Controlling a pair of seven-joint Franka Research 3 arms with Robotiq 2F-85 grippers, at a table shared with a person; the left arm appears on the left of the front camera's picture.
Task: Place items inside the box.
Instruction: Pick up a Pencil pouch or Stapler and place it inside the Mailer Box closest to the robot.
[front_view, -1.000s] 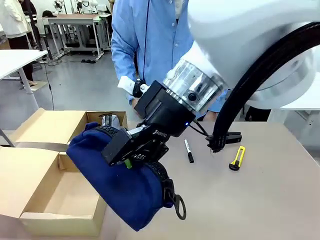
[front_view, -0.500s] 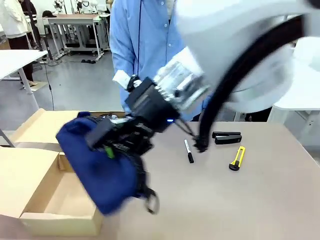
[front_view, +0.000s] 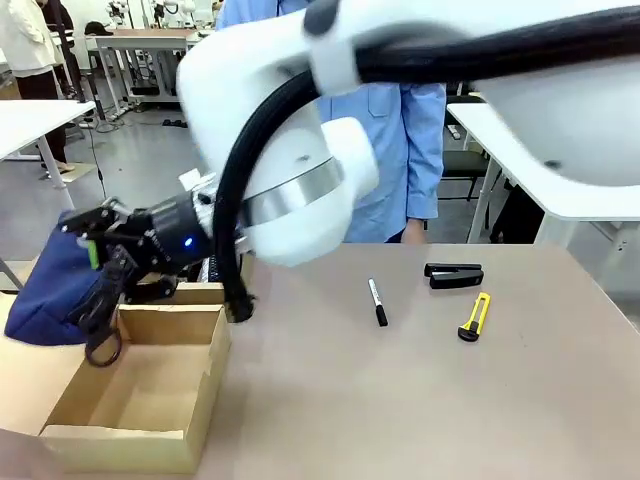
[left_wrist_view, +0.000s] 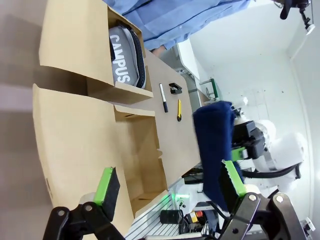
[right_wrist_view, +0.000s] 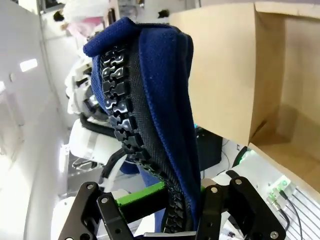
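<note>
Navy pencil case (front_view: 45, 295) hangs pinched in right gripper (front_view: 103, 268) above the left side of the box (front_view: 130, 435), likely held high to clear the wall. Left gripper (left_wrist_view: 170, 181) spread, empty. Marker (front_view: 378, 301), stapler (front_view: 453, 274) and knife (front_view: 474, 316) lie far right.

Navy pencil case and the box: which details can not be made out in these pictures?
- Navy pencil case: front view, motion blur and the right claw cover it; any print is unreadable.
- Box, far compartment: front view, hidden behind the right arm.
- Marker print: front view, too small.
- Grey case: left wrist view, box wall hides part.
</note>
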